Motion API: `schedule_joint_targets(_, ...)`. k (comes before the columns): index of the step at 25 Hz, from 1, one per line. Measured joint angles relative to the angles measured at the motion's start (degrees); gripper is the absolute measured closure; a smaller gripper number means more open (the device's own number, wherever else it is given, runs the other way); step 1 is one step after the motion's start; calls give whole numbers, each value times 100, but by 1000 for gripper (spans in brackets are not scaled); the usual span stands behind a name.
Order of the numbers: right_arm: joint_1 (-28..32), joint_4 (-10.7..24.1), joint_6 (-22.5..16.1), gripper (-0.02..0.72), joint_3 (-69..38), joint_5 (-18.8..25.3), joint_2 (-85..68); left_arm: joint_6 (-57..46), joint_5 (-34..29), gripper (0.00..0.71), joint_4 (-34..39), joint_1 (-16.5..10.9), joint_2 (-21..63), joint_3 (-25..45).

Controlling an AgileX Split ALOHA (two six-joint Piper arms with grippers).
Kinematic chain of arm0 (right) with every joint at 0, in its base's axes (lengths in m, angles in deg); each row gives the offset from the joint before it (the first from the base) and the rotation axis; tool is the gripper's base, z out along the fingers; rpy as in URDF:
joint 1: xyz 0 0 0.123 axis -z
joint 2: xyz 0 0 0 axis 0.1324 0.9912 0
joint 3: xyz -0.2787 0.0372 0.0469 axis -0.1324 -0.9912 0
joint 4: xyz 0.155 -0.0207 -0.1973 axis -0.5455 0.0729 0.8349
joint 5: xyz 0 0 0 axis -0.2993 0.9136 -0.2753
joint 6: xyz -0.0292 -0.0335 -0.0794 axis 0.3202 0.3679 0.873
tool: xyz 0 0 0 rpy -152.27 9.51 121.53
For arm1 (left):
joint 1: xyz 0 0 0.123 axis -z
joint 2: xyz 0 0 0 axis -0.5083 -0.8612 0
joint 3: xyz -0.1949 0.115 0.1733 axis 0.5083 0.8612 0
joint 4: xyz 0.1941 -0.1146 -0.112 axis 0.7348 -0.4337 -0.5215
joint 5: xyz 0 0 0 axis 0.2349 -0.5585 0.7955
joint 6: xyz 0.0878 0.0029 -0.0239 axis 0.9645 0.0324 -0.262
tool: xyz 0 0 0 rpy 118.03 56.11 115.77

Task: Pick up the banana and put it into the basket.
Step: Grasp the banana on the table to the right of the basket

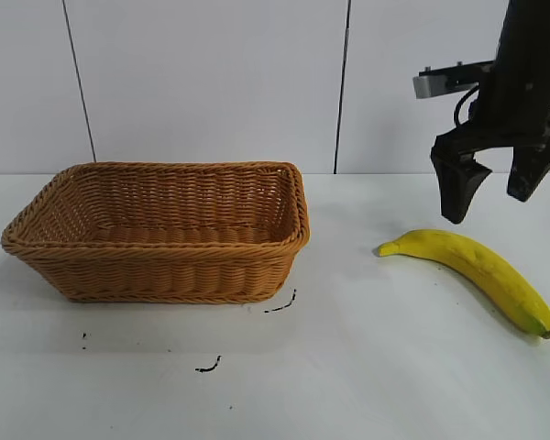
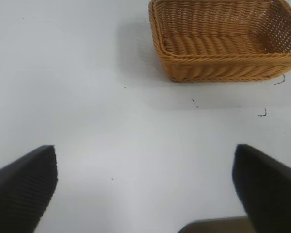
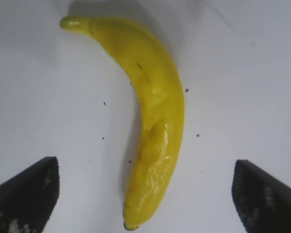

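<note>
The banana [image 1: 472,268] lies flat on the white table [image 1: 367,367], well apart from the basket [image 1: 165,234] and on the side of it toward the right arm. In the exterior view its long axis runs diagonally: the pointed stem end is the end nearer the basket and sits farther back on the table, while the dark-tipped end points away from the basket and toward the front edge. The curve bows upward and away from the camera.

The right gripper [image 1: 497,188] hangs above the banana with its fingers pointing down and spread wide, holding nothing. It is over the dark-tipped half, clear of the fruit. In the right wrist view the banana [image 3: 153,121] lies between the two fingertips [image 3: 26,191], its length running across the line that joins them.

The left gripper [image 2: 145,189] is spread wide too, over bare table off the basket's [image 2: 223,63] other end.
</note>
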Motion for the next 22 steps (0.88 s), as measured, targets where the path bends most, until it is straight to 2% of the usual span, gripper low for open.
schedule_joint_targets(9,36,-54,-94,14,0,-517,313,0,0,15,0,0,0,0)
schedule_joint_targets(15,36,-54,-105,14,0,-520,453,0,0,15,0,0,0,0)
schedule_joint_targets(17,36,-54,-105,35,0,-526,453,0,0,15,0,0,0,0)
schedule_joint_targets(19,36,-54,-105,125,0,-515,453,0,0,15,0,0,0,0)
schedule_joint_targets(21,36,-14,-105,266,0,-467,453,0,0,15,0,0,0,0)
schedule_joint_targets(22,36,8,-105,368,9,-426,453,0,0,15,0,0,0,0)
